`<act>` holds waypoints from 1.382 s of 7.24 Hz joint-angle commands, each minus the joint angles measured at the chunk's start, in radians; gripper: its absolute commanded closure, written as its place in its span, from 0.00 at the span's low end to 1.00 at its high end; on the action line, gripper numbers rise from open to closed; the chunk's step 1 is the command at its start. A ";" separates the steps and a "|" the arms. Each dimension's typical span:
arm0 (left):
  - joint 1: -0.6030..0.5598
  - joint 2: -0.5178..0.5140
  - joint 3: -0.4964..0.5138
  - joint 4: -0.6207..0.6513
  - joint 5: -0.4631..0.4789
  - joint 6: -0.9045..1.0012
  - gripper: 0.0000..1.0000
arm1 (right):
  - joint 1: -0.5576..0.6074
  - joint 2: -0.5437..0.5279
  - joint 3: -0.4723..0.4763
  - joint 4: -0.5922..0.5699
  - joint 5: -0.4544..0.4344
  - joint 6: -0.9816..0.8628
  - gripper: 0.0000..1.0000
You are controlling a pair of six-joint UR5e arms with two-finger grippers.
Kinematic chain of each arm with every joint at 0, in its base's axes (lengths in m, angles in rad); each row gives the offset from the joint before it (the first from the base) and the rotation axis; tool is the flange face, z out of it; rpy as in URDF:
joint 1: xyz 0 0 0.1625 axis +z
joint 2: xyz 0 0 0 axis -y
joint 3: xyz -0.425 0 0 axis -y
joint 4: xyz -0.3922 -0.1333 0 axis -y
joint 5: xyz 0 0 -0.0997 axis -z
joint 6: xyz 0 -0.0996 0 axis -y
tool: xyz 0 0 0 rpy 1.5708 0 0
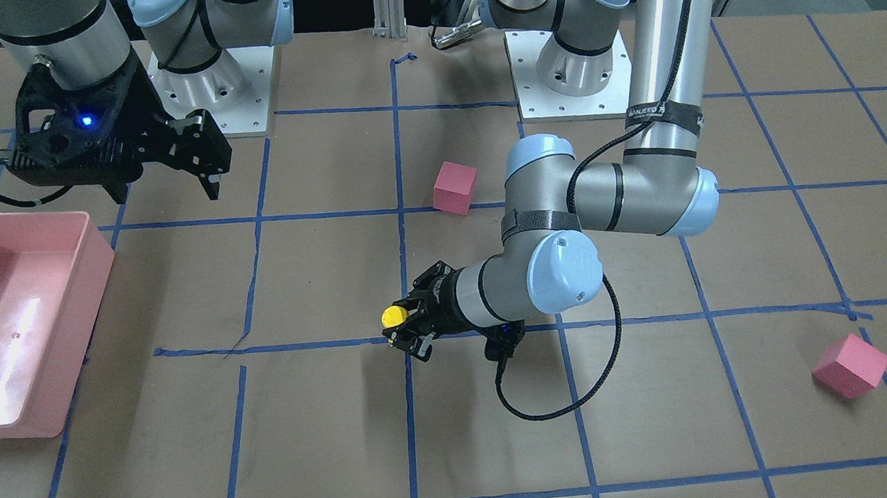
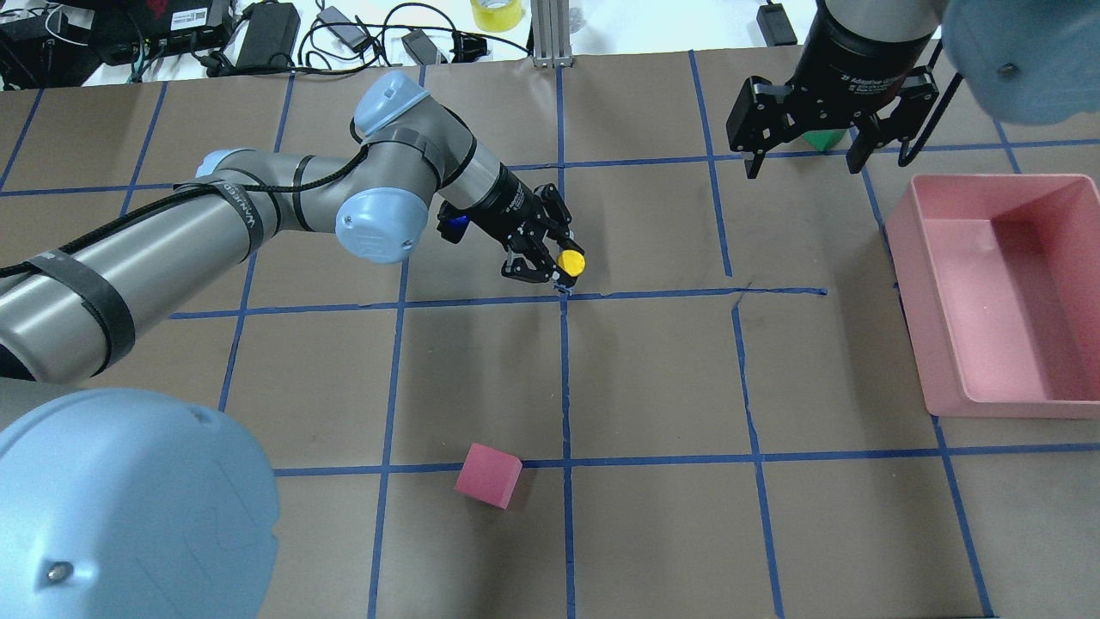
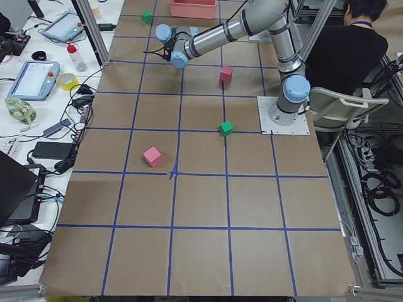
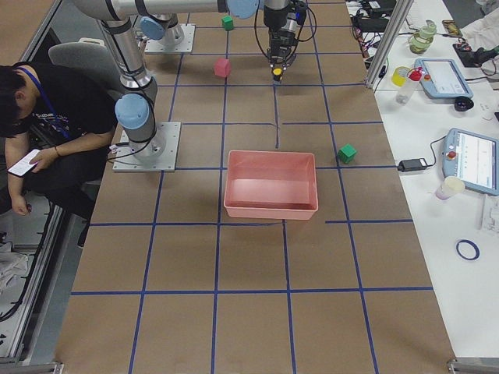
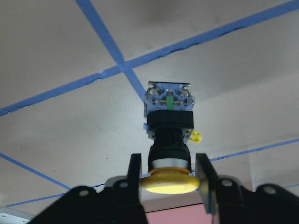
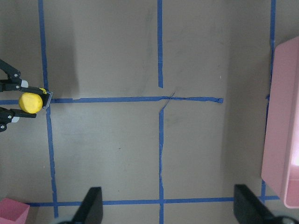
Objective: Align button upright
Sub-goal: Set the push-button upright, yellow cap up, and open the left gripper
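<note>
Button [image 5: 169, 105] is being pinched at its yellow cap and silver collar by the left end effector [image 5: 168, 162]. Its black base is being pointed down at the worktop [image 2: 653, 387], over a blue tape crossing [image 2: 565, 297] just above the centre of the overhead frame. Whether the base is touching the paper cannot be told. The right end effector [image 2: 805, 163] is being held spread and empty at the upper right. It is being judged light and rigid, with a smooth, likely slippery cap and a narrow base prone to tipping. A hold on the collar is being judged safest.
</note>
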 commanded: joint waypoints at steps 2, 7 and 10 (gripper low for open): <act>0.000 -0.002 -0.019 0.006 -0.007 -0.003 0.76 | 0.000 0.001 0.000 0.000 0.000 0.000 0.00; 0.000 0.032 -0.013 0.041 0.013 0.021 0.00 | 0.000 -0.001 0.005 0.000 0.000 0.000 0.00; -0.010 0.216 0.006 0.118 0.191 0.266 0.00 | 0.000 -0.001 0.011 -0.001 0.000 0.000 0.00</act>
